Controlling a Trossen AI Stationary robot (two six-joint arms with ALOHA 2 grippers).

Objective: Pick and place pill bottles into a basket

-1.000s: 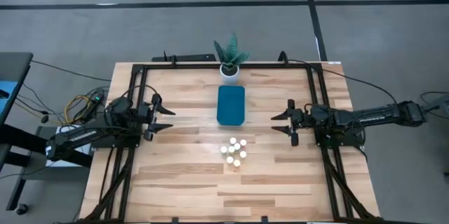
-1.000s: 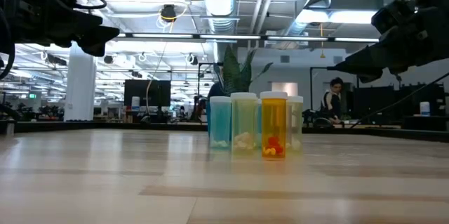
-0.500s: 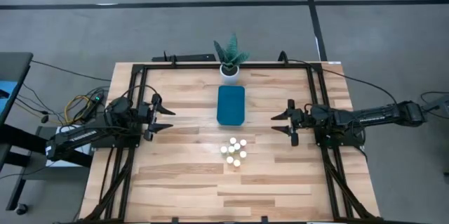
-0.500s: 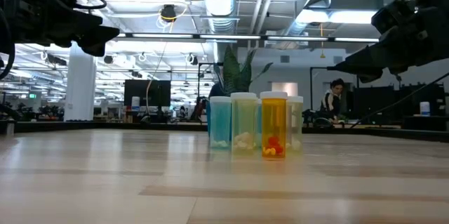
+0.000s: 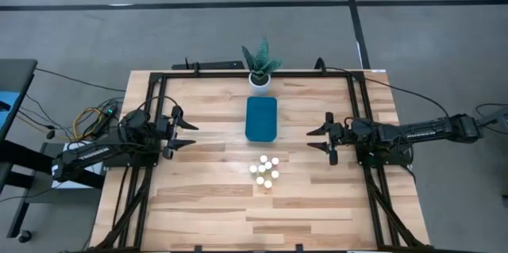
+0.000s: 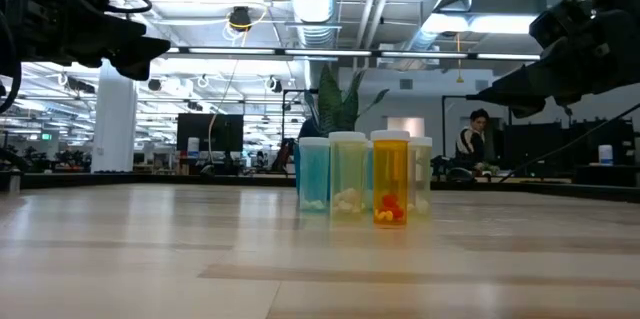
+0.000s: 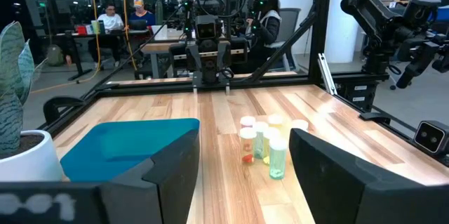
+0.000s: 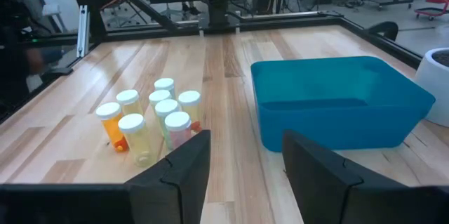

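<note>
Several small pill bottles with white caps stand upright in a cluster on the wooden table, near its middle; they also show in the low view, the left wrist view and the right wrist view. The teal basket sits on the table just beyond them, toward the far edge. My left gripper is open and empty above the table's left side. My right gripper is open and empty above the right side. Both are level with the gap between the basket and the bottles and well apart from both.
A white pot with a green spiky plant stands at the far edge behind the basket. A black metal frame runs along the table's left, right and far sides. Bare wood lies between each gripper and the bottles. People sit in the room beyond.
</note>
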